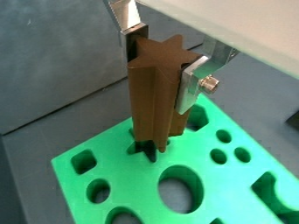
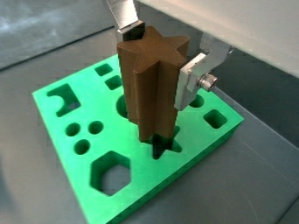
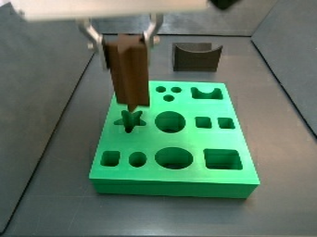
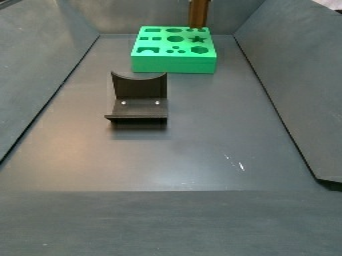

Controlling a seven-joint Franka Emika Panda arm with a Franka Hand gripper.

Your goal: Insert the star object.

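Note:
The star object (image 1: pixel 156 96) is a tall brown peg with ridged sides, and it stands upright. My gripper (image 1: pixel 163 57) is shut on its upper end, one silver finger (image 1: pixel 131 22) on each side. It shows the same way in the other wrist view: gripper (image 2: pixel 158 52), star object (image 2: pixel 149 96). Its lower end is still above the star-shaped hole (image 2: pixel 163 147) in the green board (image 2: pixel 140 188). It has not gone in yet. In a side view the star object (image 3: pixel 126 69) hangs under the gripper (image 3: pixel 121 37), just over the star hole (image 3: pixel 130 118).
The green board (image 3: pixel 198 180) has several other round, square and notched holes. The dark fixture (image 3: pixel 195 57) stands on the floor behind the board, and in a side view (image 4: pixel 136 100) it is in front of the board (image 4: pixel 174 62). Grey walls enclose the floor.

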